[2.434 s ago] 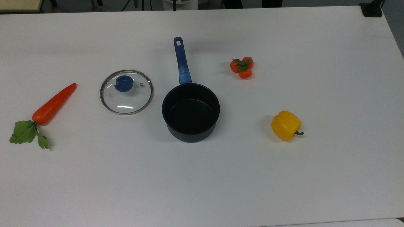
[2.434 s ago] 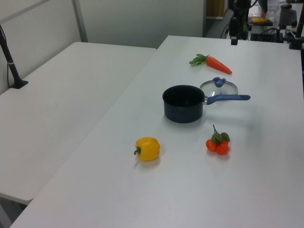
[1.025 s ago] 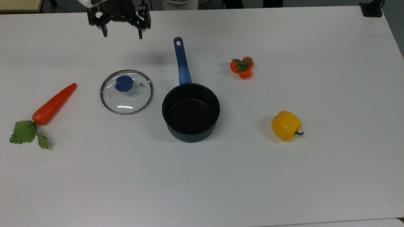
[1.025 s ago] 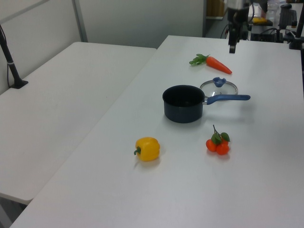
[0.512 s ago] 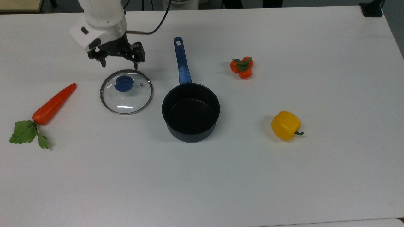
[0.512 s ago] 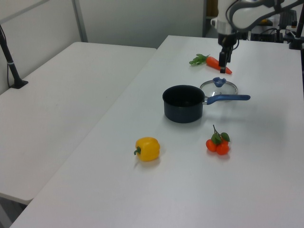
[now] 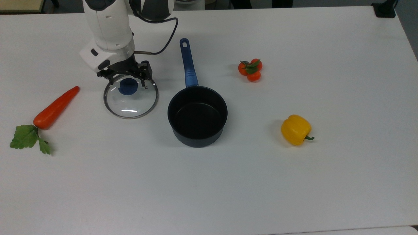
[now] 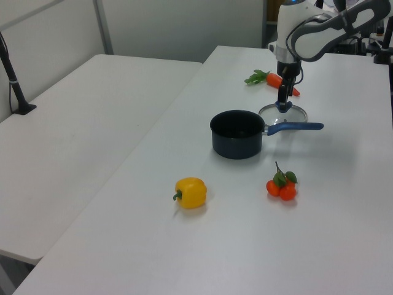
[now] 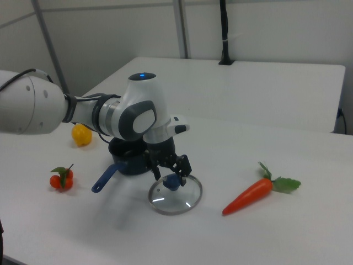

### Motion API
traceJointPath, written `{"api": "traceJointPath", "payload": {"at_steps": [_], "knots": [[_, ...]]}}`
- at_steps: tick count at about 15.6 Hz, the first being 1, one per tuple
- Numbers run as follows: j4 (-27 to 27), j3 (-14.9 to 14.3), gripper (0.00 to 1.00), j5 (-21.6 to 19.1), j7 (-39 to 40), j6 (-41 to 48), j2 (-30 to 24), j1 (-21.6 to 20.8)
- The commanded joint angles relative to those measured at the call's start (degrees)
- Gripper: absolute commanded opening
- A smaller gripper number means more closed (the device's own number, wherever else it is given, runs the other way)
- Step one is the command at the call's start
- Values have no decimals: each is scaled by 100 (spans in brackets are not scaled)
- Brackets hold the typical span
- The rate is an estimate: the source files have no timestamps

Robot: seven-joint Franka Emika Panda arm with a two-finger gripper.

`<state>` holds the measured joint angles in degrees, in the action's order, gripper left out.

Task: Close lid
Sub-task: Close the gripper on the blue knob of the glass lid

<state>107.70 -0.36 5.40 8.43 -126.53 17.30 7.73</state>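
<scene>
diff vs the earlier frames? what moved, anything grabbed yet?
The arm came in from the top view's upper edge and descended; the gripper now sits open, straddling the blue knob of the lid. Nothing grasped yet. Lid, saucepan, carrot, tomatoes and yellow pepper have not moved.

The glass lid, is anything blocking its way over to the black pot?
Nothing visible does. The glass lid lies on bare table right beside the saucepan, and the carrot, tomatoes and yellow pepper sit off to the sides.
</scene>
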Motion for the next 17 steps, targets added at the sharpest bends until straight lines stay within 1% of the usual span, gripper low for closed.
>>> {"api": "traceJointPath", "payload": {"at_steps": [1,3,5,8,11,14,17], "knots": [[155,-25,89,-4,18,-170,-52,0],[155,-25,78,-4,9,-170,-52,27],[155,-25,71,-13,-8,-170,-52,27],[155,-25,70,-13,-52,-179,-34,27],[146,-25,63,-48,-96,-179,-34,36],[111,-25,44,-48,-96,-126,-52,36],[32,-34,41,-48,-96,84,-209,105]]}}
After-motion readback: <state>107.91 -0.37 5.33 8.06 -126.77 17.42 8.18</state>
